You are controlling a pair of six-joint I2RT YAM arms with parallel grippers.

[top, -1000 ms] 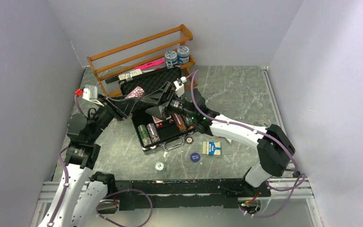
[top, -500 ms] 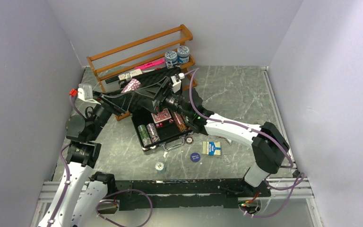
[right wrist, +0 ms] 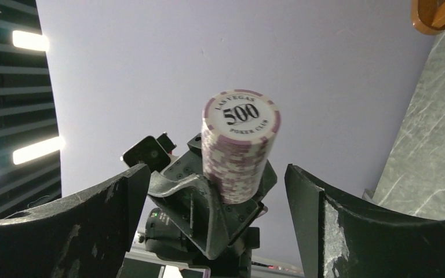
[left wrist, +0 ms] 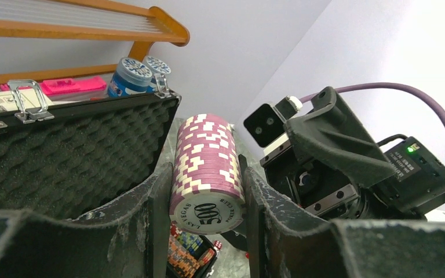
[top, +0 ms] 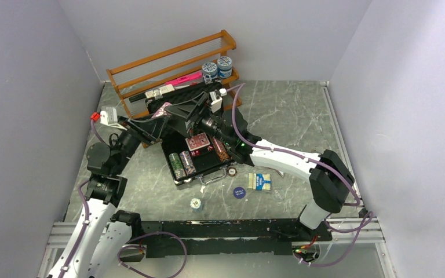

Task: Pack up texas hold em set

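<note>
Right gripper (right wrist: 217, 174) has neared purple chip stack (left wrist: 207, 168); briefcase (left wrist: 75, 156) holds chips (top: 181, 164), cards (top: 198, 142).

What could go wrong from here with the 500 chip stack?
1. The left gripper pinches the 500 chip stack by its sides only; chips beyond its grip are unclamped and could spill.
2. The right gripper is open and aimed at the stack's end face; a nudge could knock chips loose.
3. Both grippers crowd above the open briefcase, so they may collide.

Left hand (left wrist: 205, 231) clamps purple chip stack (left wrist: 207, 165); foam-lined case lid (left wrist: 69, 150) behind.
</note>
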